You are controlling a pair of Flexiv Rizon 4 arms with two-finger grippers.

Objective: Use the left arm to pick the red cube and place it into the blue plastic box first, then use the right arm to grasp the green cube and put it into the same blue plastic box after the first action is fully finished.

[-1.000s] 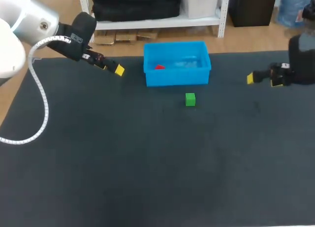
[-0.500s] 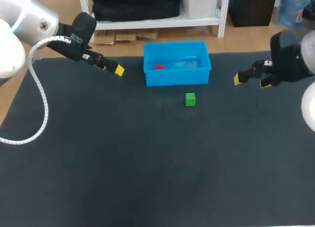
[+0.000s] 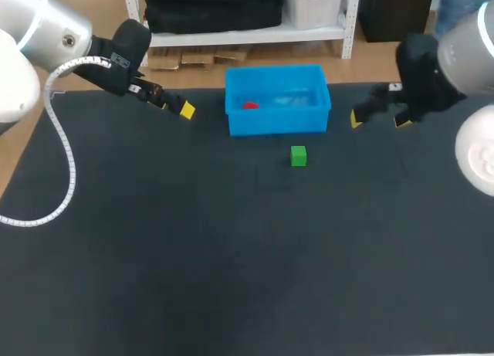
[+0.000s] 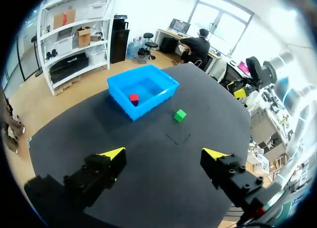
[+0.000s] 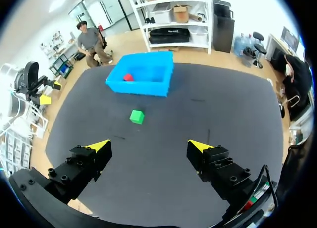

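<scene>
Both our grippers are spread apart and empty. Our right gripper point(image 3: 379, 120) has swung left since a second ago and is now right of the blue plastic box point(image 3: 278, 126); our left gripper point(image 3: 176, 106) stays far left. The red cube point(image 3: 250, 105) lies in the box, the green cube point(image 3: 299, 156) just near of it.

A broad table point(image 3: 231, 263) with a dark matte top, evenly lit.

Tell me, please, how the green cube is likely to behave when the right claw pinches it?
The green cube shows flat faces and square corners, so it is probably stiff and should not roll. It looks small beside the blue plastic box, so it is likely light. It might skid on the dark mat if nudged off-centre.
</scene>
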